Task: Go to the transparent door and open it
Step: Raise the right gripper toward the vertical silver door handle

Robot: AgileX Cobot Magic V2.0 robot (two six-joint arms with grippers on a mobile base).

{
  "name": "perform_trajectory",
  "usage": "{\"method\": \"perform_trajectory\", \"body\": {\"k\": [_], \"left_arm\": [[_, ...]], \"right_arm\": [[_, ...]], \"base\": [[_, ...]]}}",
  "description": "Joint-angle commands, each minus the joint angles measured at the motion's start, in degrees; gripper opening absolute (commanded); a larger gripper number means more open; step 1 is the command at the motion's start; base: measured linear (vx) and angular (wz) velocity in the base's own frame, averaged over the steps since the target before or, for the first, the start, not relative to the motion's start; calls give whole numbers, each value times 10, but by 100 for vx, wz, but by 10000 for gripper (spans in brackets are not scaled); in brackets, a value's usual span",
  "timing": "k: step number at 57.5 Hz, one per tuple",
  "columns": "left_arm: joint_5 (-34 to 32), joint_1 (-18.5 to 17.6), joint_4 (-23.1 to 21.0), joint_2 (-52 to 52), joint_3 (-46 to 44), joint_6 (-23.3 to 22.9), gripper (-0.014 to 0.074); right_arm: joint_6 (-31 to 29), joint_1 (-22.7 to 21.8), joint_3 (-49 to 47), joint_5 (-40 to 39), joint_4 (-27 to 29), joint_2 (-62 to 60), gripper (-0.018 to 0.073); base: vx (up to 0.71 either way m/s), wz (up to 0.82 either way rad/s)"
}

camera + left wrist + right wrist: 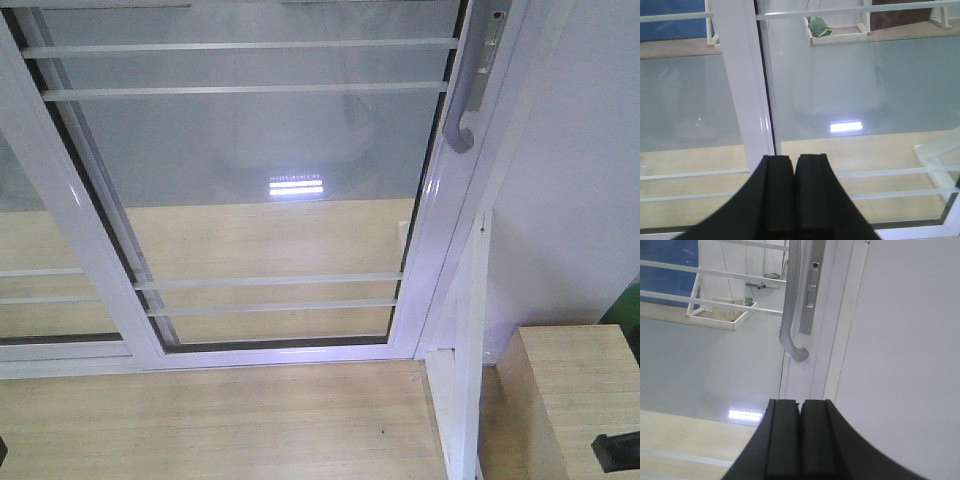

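Pale wood floor (200, 420), white wall (580, 150), wooden cabinet (575, 390) at right

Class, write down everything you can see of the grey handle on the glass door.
The grey handle is a slim, matt, metal-looking bar running down the door's glossy white right stile, its lower end hooking outward. It sits beside a grey lock plate bearing a small red dot. Nothing touches it; the right gripper sits shut below, apart.
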Motion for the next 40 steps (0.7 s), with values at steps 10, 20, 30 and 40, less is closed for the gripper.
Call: {"method": "perform_trajectory", "body": {"k": [10,20,30,40], "left_arm": [[-42,-1,-2,-8,6,-3,-6],[-41,-1,-2,-9,6,-3,-6],[-40,-1,-2,-8,6,-3,-6],[-40,-1,-2,-8,6,-3,-6]], "right_arm": [[0,-2,2,-50,1,-8,-4],[0,-1,2,-51,1,1,-4],[0,1,2,-46,1,1,-4],[0,1,2,-47,1,1,-4]], "base": [[11,-6],[5,3],[0,0],[0,0]]}}
